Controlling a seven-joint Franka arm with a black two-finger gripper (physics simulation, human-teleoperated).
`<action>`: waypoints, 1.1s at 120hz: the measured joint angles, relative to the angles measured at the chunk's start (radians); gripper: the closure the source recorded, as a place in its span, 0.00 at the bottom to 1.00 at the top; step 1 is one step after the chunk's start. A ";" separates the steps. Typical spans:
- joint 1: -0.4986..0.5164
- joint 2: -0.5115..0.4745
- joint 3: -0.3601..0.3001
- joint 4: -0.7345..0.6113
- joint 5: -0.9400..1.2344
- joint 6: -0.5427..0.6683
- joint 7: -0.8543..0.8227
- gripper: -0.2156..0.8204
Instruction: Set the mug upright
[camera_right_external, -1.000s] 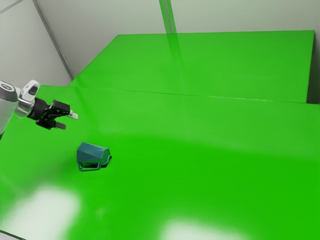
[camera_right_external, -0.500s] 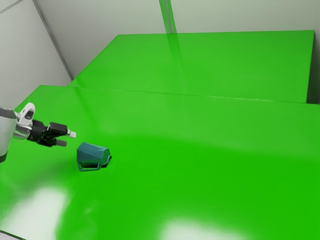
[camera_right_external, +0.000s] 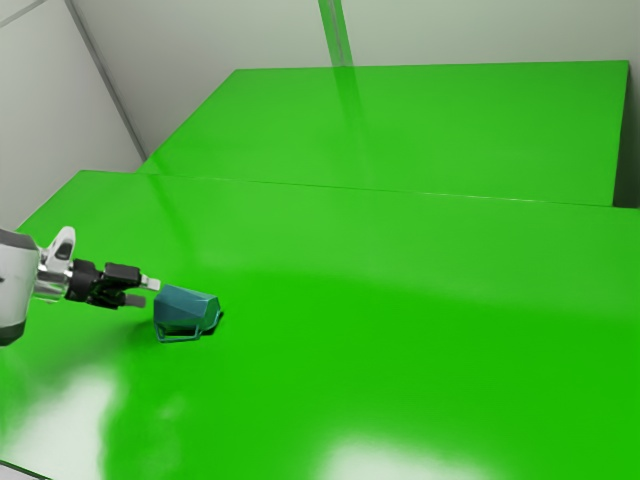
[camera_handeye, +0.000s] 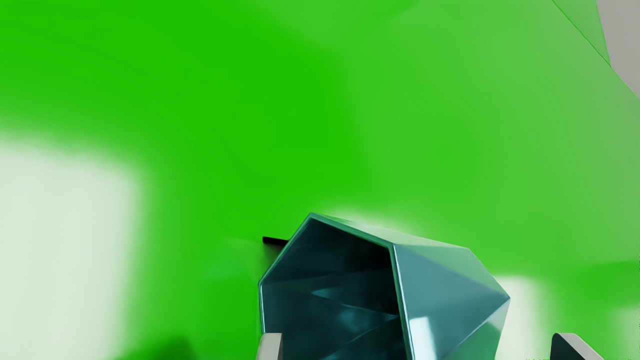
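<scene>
A teal faceted mug (camera_right_external: 184, 308) lies on its side on the green table, its handle low toward the near side in the exterior view. Just off the mug, on the exterior view's left, is my gripper (camera_right_external: 150, 292), held level and pointing at it. In the wrist view the mug (camera_handeye: 440, 295) shows its dark hollow mouth and one outer side. My gripper (camera_handeye: 417, 345) is open there, its fingertips wide apart with the mug between their lines; whether either one touches it I cannot tell.
The glossy green table (camera_right_external: 400, 330) stretches from the mug toward the exterior view's right. Behind it is another green surface (camera_right_external: 400, 130), with pale walls around. Bright reflections lie on the near part of the table.
My gripper has come down and levelled out, closer to the mug. The mug has stayed where it was.
</scene>
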 joint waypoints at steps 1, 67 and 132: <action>0.000 0.002 0.000 0.000 -0.001 -0.001 0.002 0.23; -0.025 0.040 0.000 0.000 -0.042 -0.022 0.102 0.23; -0.054 0.061 0.000 0.000 -0.095 -0.047 0.177 0.23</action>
